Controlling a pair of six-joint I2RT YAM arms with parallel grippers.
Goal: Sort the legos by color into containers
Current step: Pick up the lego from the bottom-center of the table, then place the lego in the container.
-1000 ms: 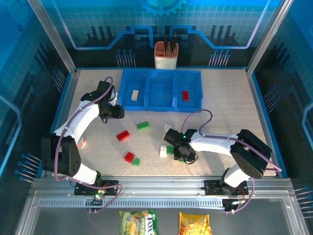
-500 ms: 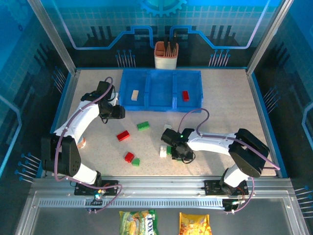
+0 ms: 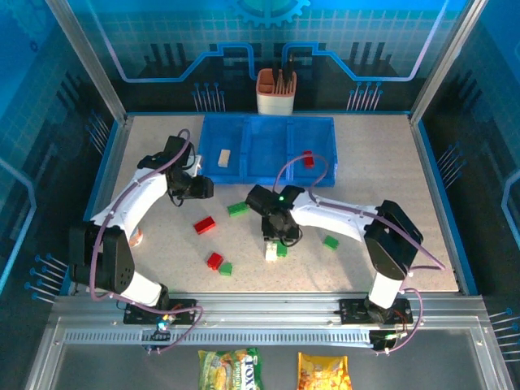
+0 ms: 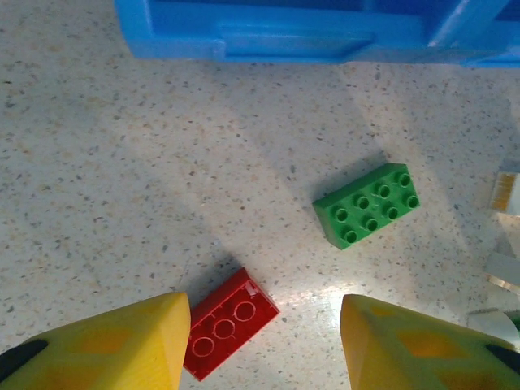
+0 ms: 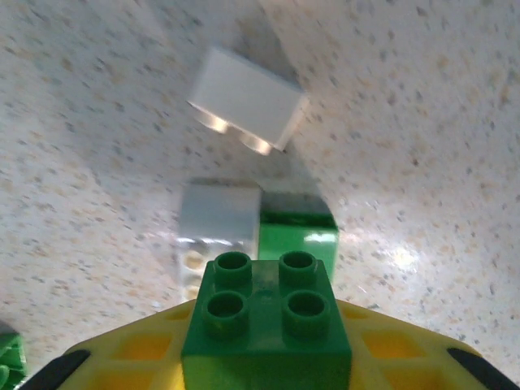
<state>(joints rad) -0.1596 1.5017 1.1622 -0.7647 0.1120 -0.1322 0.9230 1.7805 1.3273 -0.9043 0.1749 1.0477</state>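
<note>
**Right hand** (image 5: 266,348): it is partly closed around a held green brick (image 5: 266,313), a four-stud piece gripped between the yellow fingers (image 5: 138,357) with its studs facing the wrist camera. The hand is holding this brick above a white brick (image 5: 218,221) and a paired green brick (image 5: 297,234), which are lying side by side and touching. A tipped white brick (image 5: 246,110) is lying on its side just beyond them.

**Change since one second ago:** in the top view the right hand (image 3: 275,230) is now sitting farther left and nearer the containers (image 3: 244,146). Its arm has swung over from the right of the white-and-green pair. An exposed green brick (image 3: 331,241) is now showing on the table (image 3: 382,171) at a spot the arm was crossing before.

**Left hand** (image 4: 264,345): its fingers are standing apart and gripping nothing. It is hovering over a red brick (image 4: 230,322), which is lying just beside one finger. An eight-stud green brick (image 4: 367,203) is lying between the hand and the tray's near wall. This hand has shifted slightly rightward.

**Containers:** a cream brick (image 3: 224,157) is lying in the left compartment and a sorted red brick (image 3: 308,159) in the right one, both unmoved. A loose red brick (image 3: 214,260) and a small green brick (image 3: 225,268) are staying put, touching, near the front of the table.
</note>
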